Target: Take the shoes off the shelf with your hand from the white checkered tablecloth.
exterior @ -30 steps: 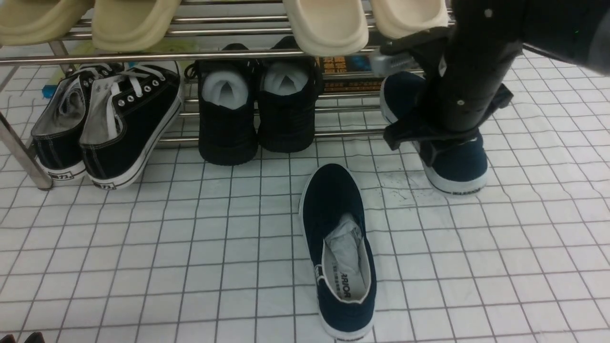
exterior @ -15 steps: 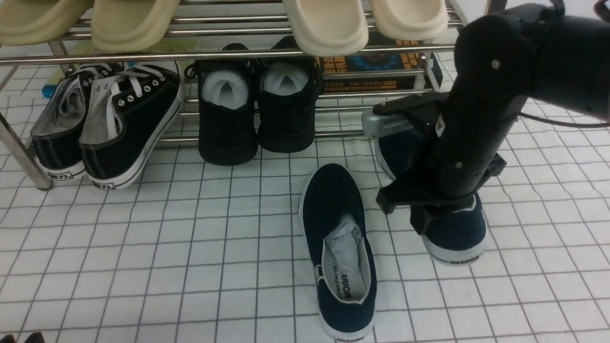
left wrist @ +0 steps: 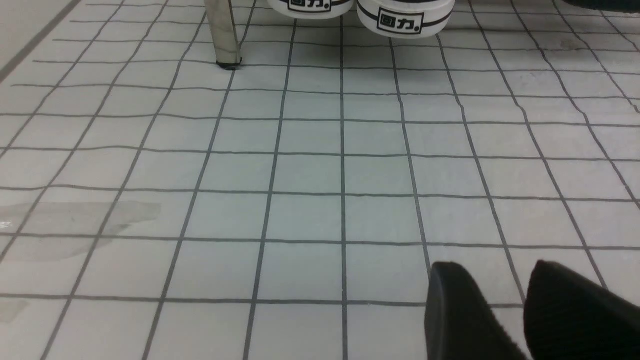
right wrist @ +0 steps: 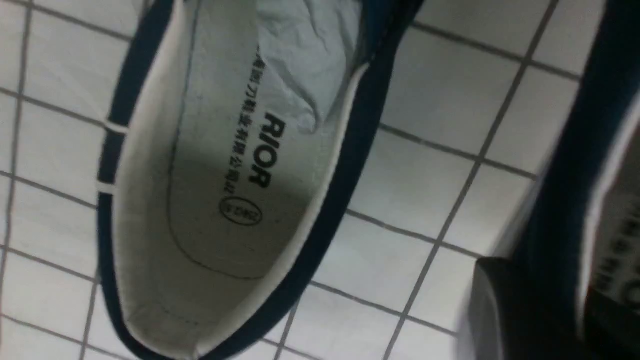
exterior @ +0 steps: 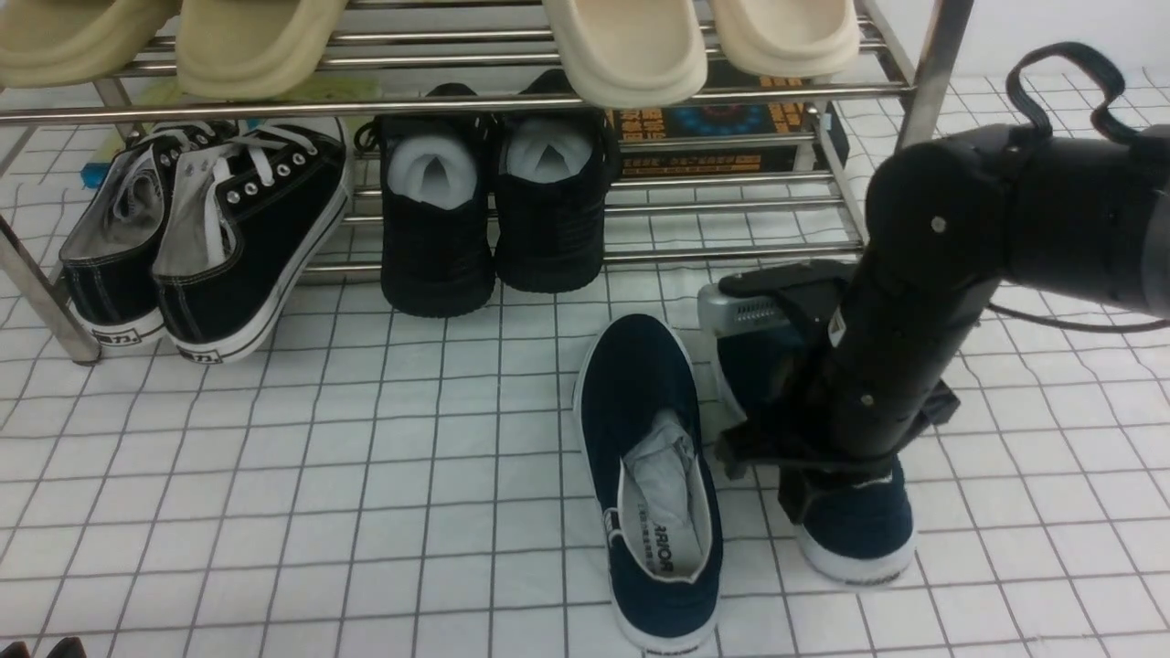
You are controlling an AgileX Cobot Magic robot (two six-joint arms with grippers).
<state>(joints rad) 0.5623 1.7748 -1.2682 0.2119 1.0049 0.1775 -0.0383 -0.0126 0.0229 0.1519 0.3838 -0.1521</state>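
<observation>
One navy shoe [exterior: 640, 402] lies flat on the white checkered tablecloth [exterior: 274, 503], its opening and paper stuffing [right wrist: 310, 55] facing up. My right gripper [exterior: 809, 480] is shut on the side wall of the second navy shoe [exterior: 859, 530] near its heel. That shoe hangs just right of the first, clear of the silver shelf [exterior: 457, 100]. Whether its white sole touches the cloth I cannot tell. In the right wrist view the navy wall [right wrist: 560, 200] runs between the fingers of my right gripper [right wrist: 550, 320]. My left gripper [left wrist: 492, 265] rests low over bare cloth, fingertips slightly apart, holding nothing.
The lower tier holds black lace-up sneakers [exterior: 210, 238] and all-black shoes [exterior: 494, 210]; cream slippers [exterior: 622, 46] sit on the top tier. A dark printed box [exterior: 722, 128] lies behind. The shelf's right upright [exterior: 923, 73] stands just behind my right arm.
My right arm has pulled the held navy shoe out from under the shelf and toward me, bringing it down beside the shoe lying on the cloth. The left gripper has not moved.
</observation>
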